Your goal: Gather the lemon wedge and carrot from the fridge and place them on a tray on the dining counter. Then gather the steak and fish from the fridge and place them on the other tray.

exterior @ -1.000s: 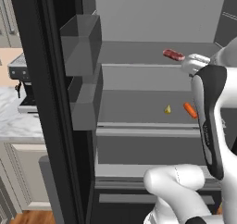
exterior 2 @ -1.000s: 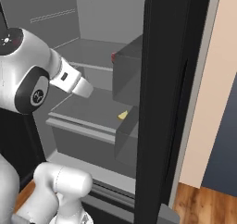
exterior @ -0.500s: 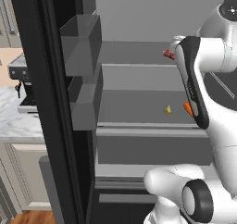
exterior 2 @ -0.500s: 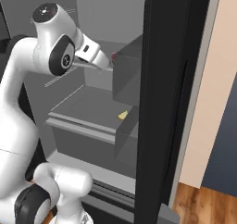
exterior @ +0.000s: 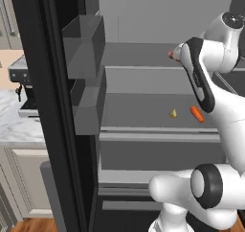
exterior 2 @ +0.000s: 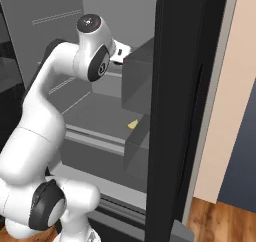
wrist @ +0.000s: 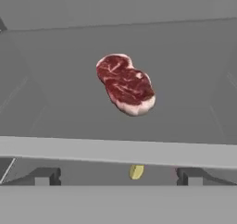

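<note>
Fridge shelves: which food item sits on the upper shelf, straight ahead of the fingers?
The steak, the red marbled slab, lying alone on the upper shelf. The lemon wedge and carrot lie one shelf lower.

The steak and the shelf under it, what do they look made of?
The steak looks like raw meat: dark red, marbled, with a pale fatty rim. The shelf is a flat matte grey slab, perhaps plastic or frosted glass; its plain rendered surface leaves that open.

Home kitchen, open fridge (exterior: 143, 77) (food inside), marble worktop (exterior: 14, 125), beige cabinets (exterior: 24, 178)
</note>
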